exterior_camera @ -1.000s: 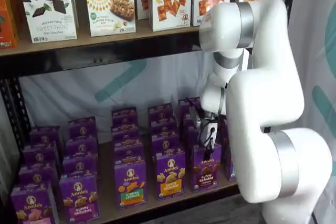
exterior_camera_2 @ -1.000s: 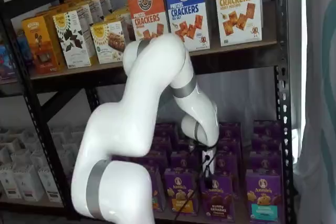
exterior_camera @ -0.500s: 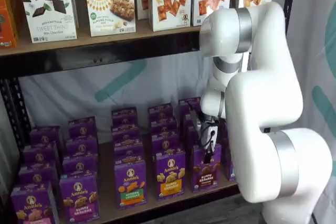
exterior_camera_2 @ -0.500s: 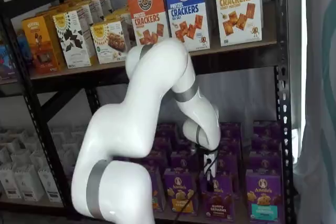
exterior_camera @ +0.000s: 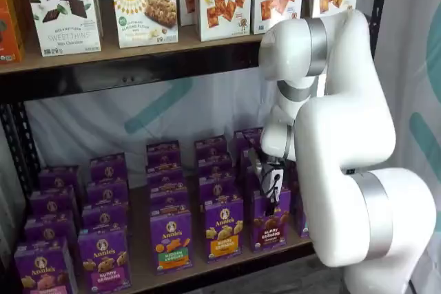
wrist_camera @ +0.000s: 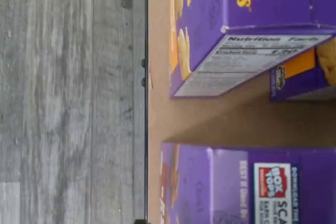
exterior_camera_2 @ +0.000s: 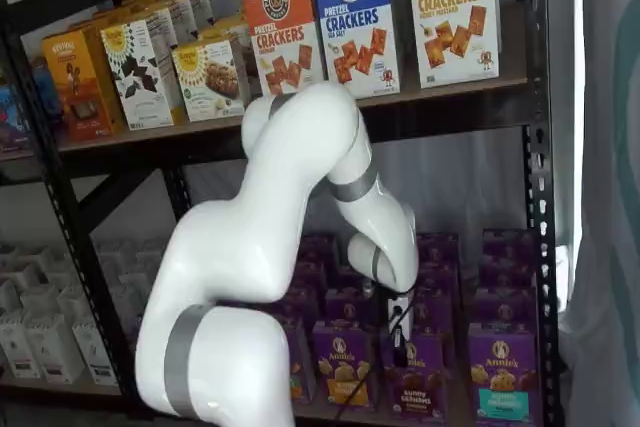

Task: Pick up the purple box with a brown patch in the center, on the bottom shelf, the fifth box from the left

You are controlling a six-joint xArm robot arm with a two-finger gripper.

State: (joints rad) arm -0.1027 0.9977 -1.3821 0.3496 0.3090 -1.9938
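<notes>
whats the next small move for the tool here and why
Probably a short further descent onto the purple box. In both shelf views the tool hangs right at that box's top edge at the front of the bottom shelf, roughly lined up with it. Whether its fingers are open cannot be told, so check that before closing.

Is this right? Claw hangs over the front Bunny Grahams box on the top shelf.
Not quite. In both shelf views the claw hangs over the purple box on the bottom shelf, not the top one. The top shelf holds cracker boxes.
</notes>
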